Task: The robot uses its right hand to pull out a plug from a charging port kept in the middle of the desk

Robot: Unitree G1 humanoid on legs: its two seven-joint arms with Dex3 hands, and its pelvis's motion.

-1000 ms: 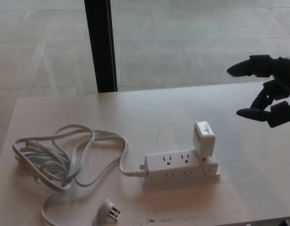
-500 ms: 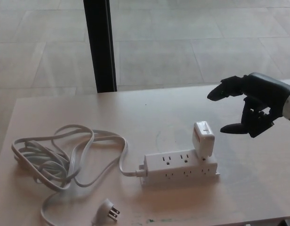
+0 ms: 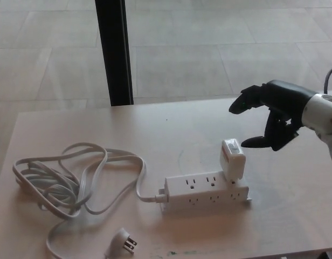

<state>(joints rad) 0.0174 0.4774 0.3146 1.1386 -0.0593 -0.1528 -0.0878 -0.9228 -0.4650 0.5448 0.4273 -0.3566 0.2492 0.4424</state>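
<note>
On the left of the pale wooden bench [image 3: 74, 124] lies a loose tangle of white flat cable [image 3: 63, 181], its three-pronged end [image 3: 123, 241] at the near edge. It runs right to a white plastic power strip [image 3: 206, 192] mid-bench. A chunky white square charger plug [image 3: 232, 158] stands in the strip's right end. It looks light, rigid and smooth; pinching its flat sides seems best, though the strip may lift. The black right robot hand [image 3: 271, 121] hovers just right of it, fingers spread, empty.
</note>
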